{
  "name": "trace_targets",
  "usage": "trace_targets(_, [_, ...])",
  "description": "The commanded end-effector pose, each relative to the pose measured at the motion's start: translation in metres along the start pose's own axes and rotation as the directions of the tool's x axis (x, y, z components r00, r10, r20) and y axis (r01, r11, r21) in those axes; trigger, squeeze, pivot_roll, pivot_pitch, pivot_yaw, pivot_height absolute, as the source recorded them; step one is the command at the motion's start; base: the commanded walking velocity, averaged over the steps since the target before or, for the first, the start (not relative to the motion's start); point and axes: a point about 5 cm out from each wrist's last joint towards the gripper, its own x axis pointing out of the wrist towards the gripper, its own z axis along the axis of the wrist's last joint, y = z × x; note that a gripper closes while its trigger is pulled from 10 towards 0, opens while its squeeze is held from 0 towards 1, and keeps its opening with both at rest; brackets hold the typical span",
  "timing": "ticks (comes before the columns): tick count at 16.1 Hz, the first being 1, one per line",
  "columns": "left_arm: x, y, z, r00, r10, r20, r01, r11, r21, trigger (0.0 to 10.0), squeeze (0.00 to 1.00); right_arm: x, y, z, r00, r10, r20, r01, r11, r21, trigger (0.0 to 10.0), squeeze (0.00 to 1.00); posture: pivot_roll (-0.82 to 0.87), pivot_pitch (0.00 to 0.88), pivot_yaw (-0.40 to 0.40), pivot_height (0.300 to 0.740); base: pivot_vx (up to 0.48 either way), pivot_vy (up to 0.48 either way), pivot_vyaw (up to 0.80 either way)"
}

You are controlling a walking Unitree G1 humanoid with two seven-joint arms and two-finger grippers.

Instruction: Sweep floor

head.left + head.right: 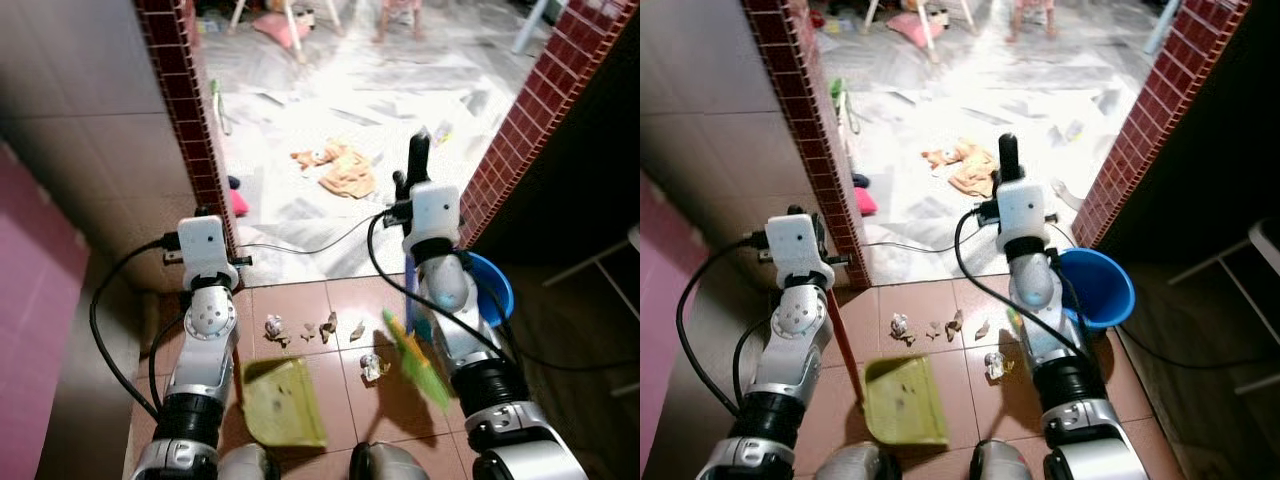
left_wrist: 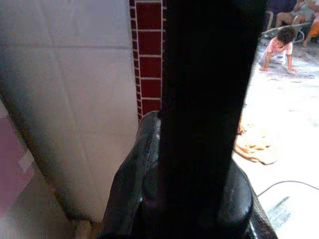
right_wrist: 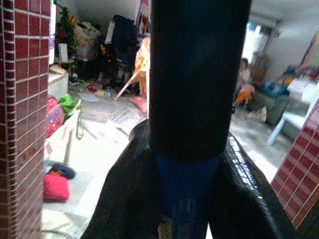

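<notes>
2 tools are in hand: we hold a yellow-green dustpan (image 1: 902,400) by its red handle (image 1: 845,355) in the left gripper (image 1: 205,255), and a broom (image 1: 418,362) with a blue shaft (image 3: 182,199) and green bristles in the right gripper (image 1: 1008,160). In each wrist view the black fingers (image 2: 209,99) are wrapped about a handle: the left closed on the dustpan's, the right on the broom's.

The litter (image 1: 940,328), a loose row of crumpled paper and dry scraps, lies on the brown tiles just beyond the dustpan's mouth. 1 paper wad (image 1: 994,366) sits to the dustpan's right, close to the bristles. A blue bucket (image 1: 1102,285) stands further right of the dustpan, behind the right arm. An orange cloth (image 1: 970,170) lies well beyond the dustpan, on the pale marble floor past the brick pillars (image 1: 790,100).

Our judgement: collection has not begun, as the pan looks nearly bare. To do it well, we should keep the pan lip flat to the tile, set the bristles behind the row, and draw short low strokes toward the mouth. The stray wad should go first. Flicking risks scattering scraps into the doorway.
</notes>
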Motion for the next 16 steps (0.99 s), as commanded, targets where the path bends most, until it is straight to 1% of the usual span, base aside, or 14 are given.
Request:
trace_targets(1, [0.007,-0.007,0.015,0.997,0.007,0.074,-0.004,0.999,-0.036,10.0,0.0,0.003,-0.002,0.006,0.999,-0.016,0.036,0.016,1.0,0.01,10.0,0.0,-0.03,0.117,-0.012,0.74,0.0,0.0,0.0])
trace_targets(2, [0.007,-0.007,0.015,0.997,0.009,0.073,-0.006,0.999,-0.038,10.0,0.0,0.003,-0.001,0.006,0.999,-0.015,0.035,0.015,1.0,0.013,10.0,0.0,-0.03,0.117,-0.012,0.74,0.0,0.0,0.0])
trace_targets(5, [0.008,-0.019,0.012,0.996,-0.004,0.091,0.01,0.998,-0.064,10.0,0.0,-0.002,0.005,0.003,0.999,-0.015,0.036,0.015,1.0,0.005,10.0,0.0,-0.03,0.159,-0.001,0.74,0.0,0.0,0.0])
trace_targets(6, [0.01,-0.024,0.01,0.996,-0.008,0.085,0.011,0.999,-0.042,10.0,0.0,-0.004,0.009,0.002,0.999,-0.022,0.036,0.023,1.0,-0.011,10.0,0.0,-0.04,0.167,0.003,0.74,0.0,0.0,0.0])
trace_targets(8, [0.012,-0.029,0.008,0.996,-0.021,0.082,0.023,0.999,-0.023,10.0,0.0,-0.003,0.016,0.003,0.999,-0.008,0.047,0.009,1.0,-0.018,10.0,0.0,-0.04,0.169,0.005,0.74,0.0,0.0,0.0])
trace_targets(10, [0.013,-0.032,0.006,0.997,-0.027,0.07,0.028,0.999,-0.021,10.0,0.0,-0.004,0.021,0.002,0.999,0.014,0.044,-0.013,0.999,-0.03,10.0,0.0,-0.05,0.172,0.005,0.74,0.0,0.0,0.0])
trace_targets(11, [0.013,-0.035,0.005,0.997,-0.037,0.067,0.039,0.999,-0.029,10.0,0.0,-0.004,0.026,0.0,0.999,0.034,0.025,-0.033,0.999,-0.013,10.0,0.0,-0.05,0.172,0.005,0.74,0.0,0.0,0.0])
trace_targets(12, [0.013,-0.037,0.004,0.997,-0.039,0.065,0.041,0.999,-0.03,10.0,0.0,-0.004,0.03,-0.001,0.998,0.057,0.011,-0.057,0.998,0.021,10.0,0.0,-0.05,0.172,0.005,0.74,0.0,0.0,0.0])
trace_targets(13, [0.012,-0.041,0.002,0.997,-0.043,0.066,0.045,0.998,-0.034,10.0,0.0,-0.004,0.038,0.0,0.996,0.084,-0.01,-0.082,0.986,0.143,10.0,0.0,-0.05,0.164,0.003,0.74,0.0,0.0,0.0])
trace_targets(14, [0.012,-0.042,0.002,0.997,-0.046,0.066,0.048,0.998,-0.034,10.0,0.0,-0.004,0.041,0.001,0.996,0.092,-0.01,-0.089,0.98,0.179,10.0,0.0,-0.05,0.158,0.002,0.74,0.0,0.0,0.0])
trace_targets(16, [0.011,-0.046,0.0,0.997,-0.052,0.065,0.055,0.998,-0.037,10.0,0.0,-0.002,0.047,0.009,0.994,0.109,-0.004,-0.1,0.932,0.349,10.0,0.0,-0.06,0.15,0.0,0.74,0.0,0.0,0.0])
